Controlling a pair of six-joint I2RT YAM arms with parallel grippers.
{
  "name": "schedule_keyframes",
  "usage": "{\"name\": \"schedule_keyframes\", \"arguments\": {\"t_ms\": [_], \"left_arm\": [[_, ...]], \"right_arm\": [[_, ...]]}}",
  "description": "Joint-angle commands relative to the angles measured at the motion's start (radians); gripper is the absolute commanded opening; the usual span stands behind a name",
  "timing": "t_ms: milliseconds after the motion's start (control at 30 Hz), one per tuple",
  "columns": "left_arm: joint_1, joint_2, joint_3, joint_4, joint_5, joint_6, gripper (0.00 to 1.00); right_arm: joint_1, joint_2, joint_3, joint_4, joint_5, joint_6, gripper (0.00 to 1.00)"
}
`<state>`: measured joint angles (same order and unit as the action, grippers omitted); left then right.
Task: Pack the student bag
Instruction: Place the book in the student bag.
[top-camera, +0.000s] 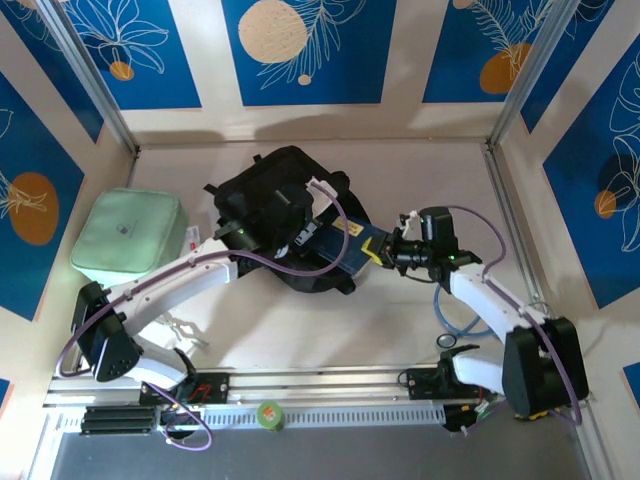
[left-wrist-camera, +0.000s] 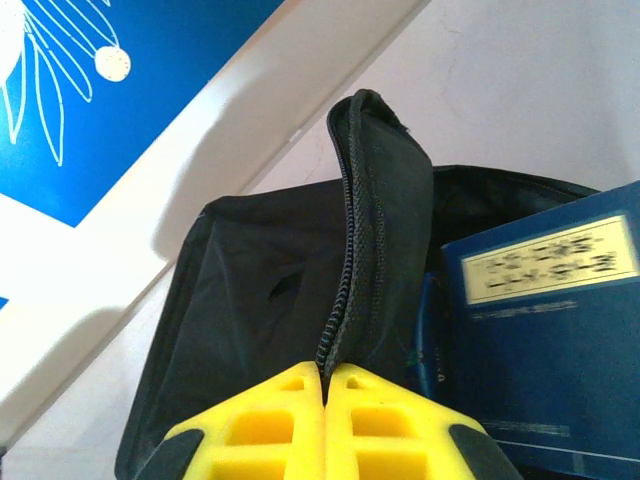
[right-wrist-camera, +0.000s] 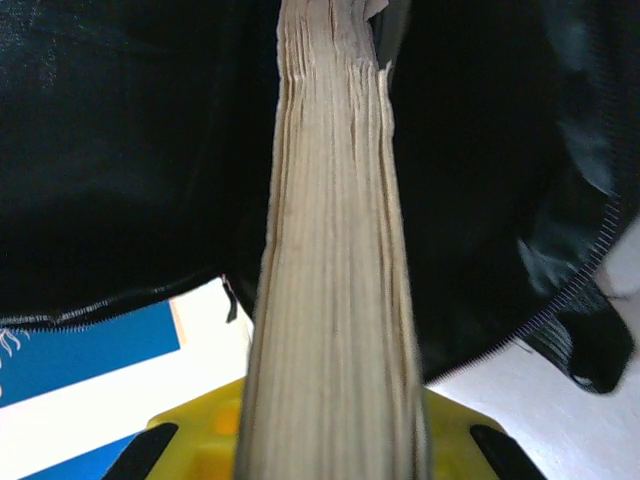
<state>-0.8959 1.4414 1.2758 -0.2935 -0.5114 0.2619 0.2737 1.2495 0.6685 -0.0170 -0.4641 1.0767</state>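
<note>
Table (top-camera: 380, 320): L claw (left-wrist-camera: 325, 375) pinches student bag (left-wrist-camera: 250, 290), R claw (top-camera: 384, 253) grips book (right-wrist-camera: 335, 250); label (left-wrist-camera: 550, 262) blurred.

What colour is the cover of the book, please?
Dark blue book cover with a pale yellow label; left wrist view.

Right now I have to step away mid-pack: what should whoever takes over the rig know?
Left fingers: shut on the zipper edge of the student bag, holding its mouth open.
Right fingers: shut on the blue book.
Where things are: the student bag lies mid-table with the blue book part way into its mouth. The mint-green bag sits apart on the left.
Done: bag opened, book started in.
Left to do: probably push the book fully in, release it, then zip up.
</note>
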Motion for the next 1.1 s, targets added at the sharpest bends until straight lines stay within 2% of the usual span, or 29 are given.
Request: {"name": "schedule_keyframes", "arguments": {"t_ms": [0,200,467,733,833,967,1067], "left_arm": [[0.002,-0.039,-0.003,0.063,0.048,-0.033,0.00],[0.003,-0.033,-0.004,0.070,0.059,-0.047,0.00],[0.002,-0.029,0.000,0.062,0.076,-0.062,0.00],[0.003,-0.019,0.002,0.062,0.074,-0.084,0.00],[0.003,-0.015,0.002,0.056,0.081,-0.091,0.00],[0.002,-0.005,0.003,0.055,0.091,-0.094,0.00],[0.002,0.005,0.010,0.053,0.099,-0.096,0.00]], "right_arm": [[0.041,0.048,0.078,0.086,0.017,0.017,0.05],[0.083,0.228,0.159,0.102,0.041,0.034,0.04],[0.133,0.486,0.303,0.114,0.173,0.071,0.03],[0.233,0.704,0.443,0.130,0.290,0.158,0.05],[0.238,0.725,0.457,0.143,0.294,0.166,0.11],[0.237,0.713,0.448,0.182,0.246,0.147,0.31],[0.235,0.643,0.399,0.181,0.248,0.122,0.49]]}}
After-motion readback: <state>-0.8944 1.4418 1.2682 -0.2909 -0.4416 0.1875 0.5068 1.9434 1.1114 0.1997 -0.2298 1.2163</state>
